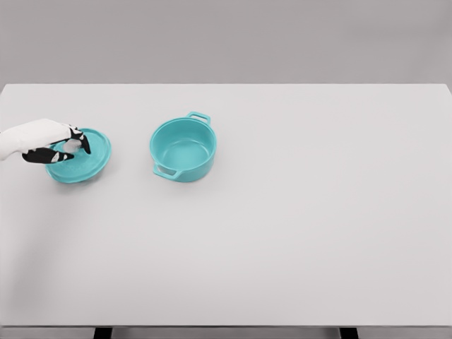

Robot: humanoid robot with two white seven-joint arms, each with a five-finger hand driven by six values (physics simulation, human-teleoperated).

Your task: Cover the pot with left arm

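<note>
Teal cookware sits on your white tabletop as the left hand reaches in from the picture's left edge and settles over the lid, its dark fingers curled around what looks like the pale knob at the lid's centre, though the head view is too small for you to be sure the grip is fully closed. The lid lies on the tabletop at the left, possibly tipped a little, and the open pot stands upright well apart to its right, one loop handle toward the back and one toward the front, nothing inside it. Your right arm is out of the picture. Judging from this, you are at the grasping step: the lid is taken or about to be taken, and the pot is not yet covered. The next move calls for a firm hold on the knob, a clean lift, a carry rightward until the lid is centred above the rim, and a level descent so it seats rather than catching an edge.
</note>
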